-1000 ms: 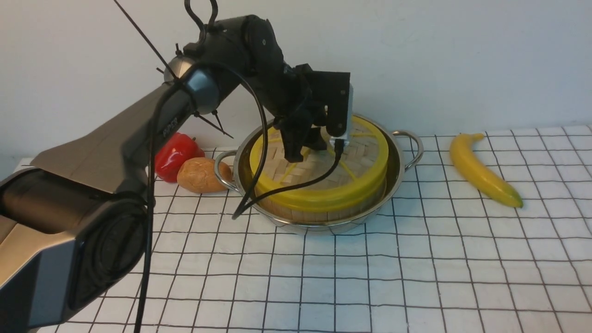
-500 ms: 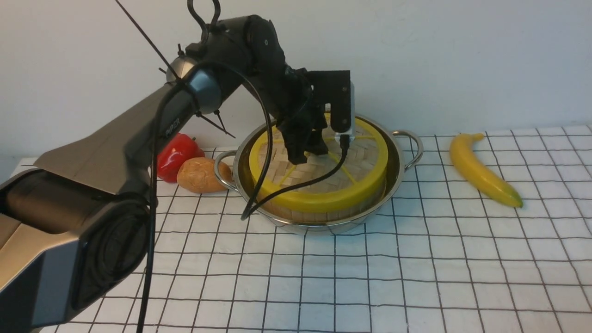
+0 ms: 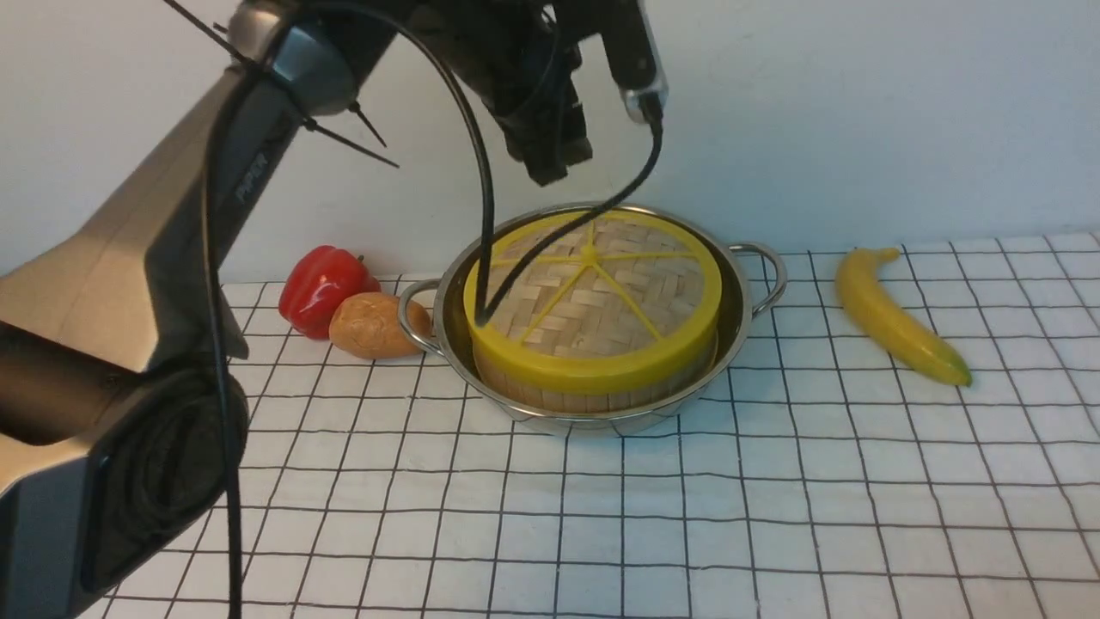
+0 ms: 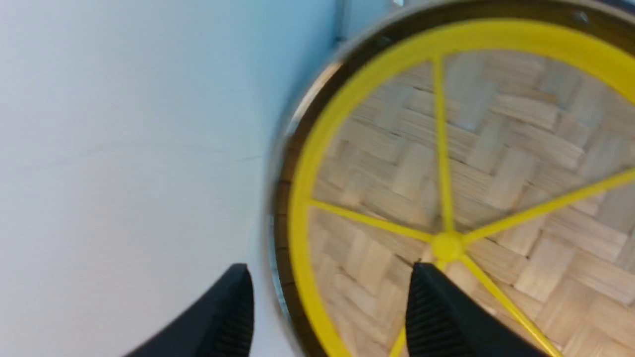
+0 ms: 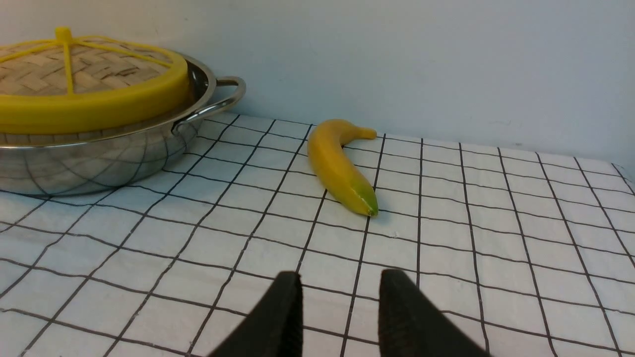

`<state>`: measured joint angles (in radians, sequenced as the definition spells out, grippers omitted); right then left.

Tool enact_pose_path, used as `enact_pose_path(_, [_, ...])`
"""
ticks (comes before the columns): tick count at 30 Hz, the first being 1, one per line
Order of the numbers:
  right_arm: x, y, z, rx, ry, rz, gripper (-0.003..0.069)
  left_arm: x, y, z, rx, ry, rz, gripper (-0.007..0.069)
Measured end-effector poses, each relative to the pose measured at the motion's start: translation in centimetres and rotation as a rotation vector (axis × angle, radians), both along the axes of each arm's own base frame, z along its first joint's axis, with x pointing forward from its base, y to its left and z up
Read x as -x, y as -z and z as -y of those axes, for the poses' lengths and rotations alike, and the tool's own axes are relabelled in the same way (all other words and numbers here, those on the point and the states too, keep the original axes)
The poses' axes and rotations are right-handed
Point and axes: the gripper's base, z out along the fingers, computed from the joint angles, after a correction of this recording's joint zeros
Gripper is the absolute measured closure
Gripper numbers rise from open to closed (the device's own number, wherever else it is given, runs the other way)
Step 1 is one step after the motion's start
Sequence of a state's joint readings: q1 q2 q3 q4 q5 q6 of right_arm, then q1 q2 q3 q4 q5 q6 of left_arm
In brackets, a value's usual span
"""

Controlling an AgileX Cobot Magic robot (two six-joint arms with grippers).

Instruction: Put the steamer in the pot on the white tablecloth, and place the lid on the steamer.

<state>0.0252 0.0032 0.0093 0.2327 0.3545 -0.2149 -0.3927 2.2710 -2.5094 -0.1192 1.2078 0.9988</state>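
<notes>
The lid (image 3: 601, 292), a woven disc with a yellow rim and spokes, lies flat on the steamer (image 3: 584, 397), whose slatted wall shows just under it. The steamer stands inside the steel pot (image 3: 744, 301) on the white tablecloth (image 3: 773, 516). The steamer's contents are hidden. My left gripper (image 3: 554, 168) hangs open and empty well above the lid's hub. In the left wrist view the lid (image 4: 496, 163) lies below the open gripper (image 4: 330, 270). My right gripper (image 5: 340, 277) is open and empty, low over the cloth, away from the pot (image 5: 99, 158) and lid (image 5: 74, 84).
A banana (image 3: 898, 318) lies on the cloth to the right of the pot and shows in the right wrist view (image 5: 337, 163). A red pepper (image 3: 322, 288) and a potato (image 3: 374, 325) sit to the left of the pot. A wall stands just behind.
My left gripper has risen from the lid's top to well above it. The lid still sits level on the steamer.
</notes>
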Motion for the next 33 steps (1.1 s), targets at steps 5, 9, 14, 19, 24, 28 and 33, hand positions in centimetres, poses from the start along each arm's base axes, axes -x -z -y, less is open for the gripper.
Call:
enact_pose_path(5, [0.0,0.0,0.0,0.000,0.000,0.000,0.0416,1.6,-3.8,-0.7,0.181,-0.194,-0.021,0.0235])
enact_pose_path(9, [0.0,0.0,0.0,0.000,0.000,0.000,0.0416,3.1,-6.5,-1.3,0.348,-0.362,-0.061,0.0235])
enact_pose_path(14, [0.0,0.0,0.0,0.000,0.000,0.000,0.0416,3.9,-8.0,-1.7,0.466,-0.490,-0.097,0.0235])
enact_pose_path(19, [0.0,0.0,0.0,0.000,0.000,0.000,0.0416,3.6,-7.8,-2.1,0.447,-0.528,-0.072,0.0235])
enact_pose_path(24, [0.0,0.0,0.0,0.000,0.000,0.000,0.0416,3.4,-7.8,-2.3,0.430,-0.543,-0.050,0.0235])
enact_pose_path(28, [0.0,0.0,0.0,0.000,0.000,0.000,0.0416,3.5,-7.9,-2.8,0.418,-0.595,-0.037,0.0235])
enact_pose_path(33, [0.0,0.0,0.0,0.000,0.000,0.002,0.0416,6.9,-10.0,-5.4,0.416,-0.635,0.013,0.0235])
